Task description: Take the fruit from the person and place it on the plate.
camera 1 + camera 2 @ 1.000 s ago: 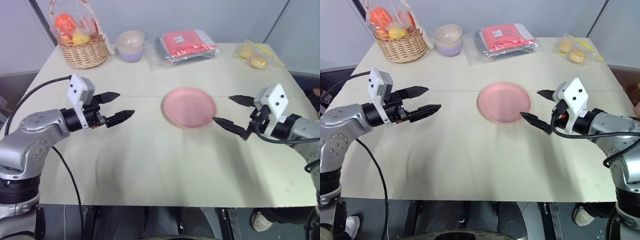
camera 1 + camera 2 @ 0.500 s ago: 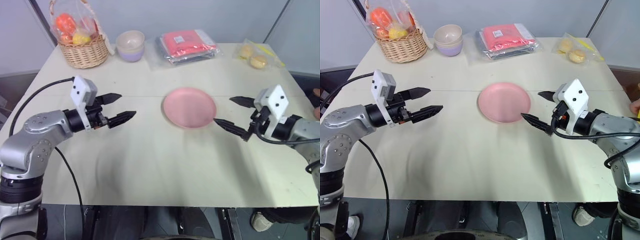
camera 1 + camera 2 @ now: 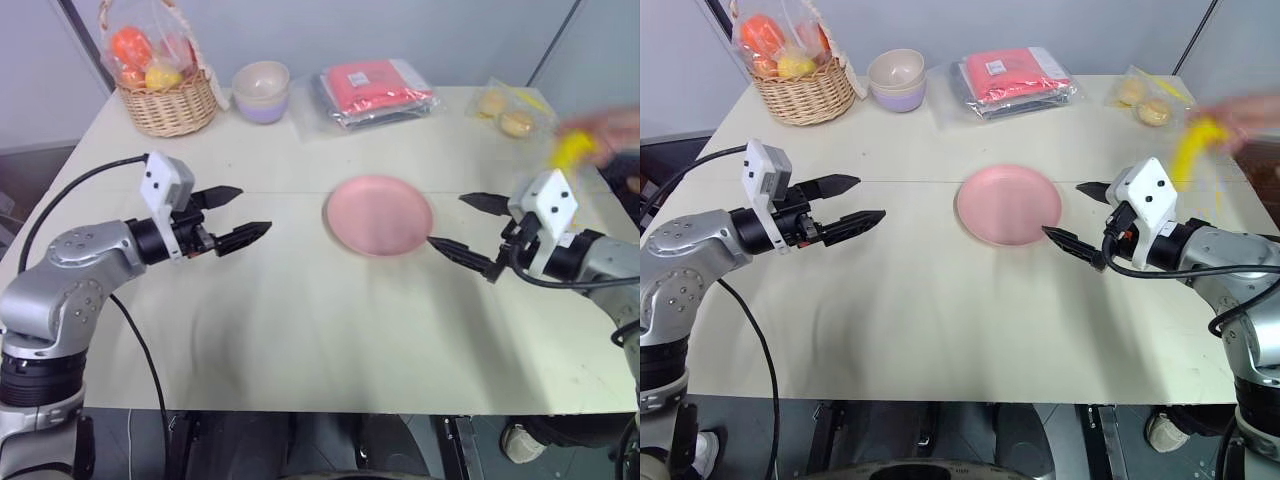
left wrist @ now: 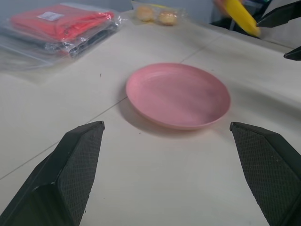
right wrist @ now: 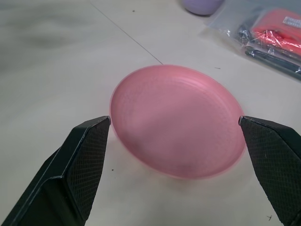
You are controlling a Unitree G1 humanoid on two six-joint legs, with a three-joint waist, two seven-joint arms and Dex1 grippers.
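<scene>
Since half a second ago a blurred hand (image 3: 1252,112) with the banana (image 3: 1196,143) has swept in at the upper right of the right eye view, while both arms have kept their pose. Nearest, the left gripper (image 3: 232,214) at middle left and the right gripper (image 3: 476,232) at middle right hover over the table (image 3: 300,330), each with its jaws spread wide and empty. Between them, at frame centre, the pink plate (image 3: 378,214) lies bare; both wrist views look across it. The banana hangs just above and behind the right gripper's white housing, apart from its fingers, and is smeared by motion. Further back along the upper edge stand the basket (image 3: 168,100), the bowl (image 3: 260,91), a red packet (image 3: 372,88) and bagged buns (image 3: 506,112). The main risk, as I judge it, is timing: closing on a banana that is in motion could pinch the hand or catch only the tip, so it slips and drops off the table edge at right. A reach from this pose could also clip the plate's rim and shove it.
</scene>
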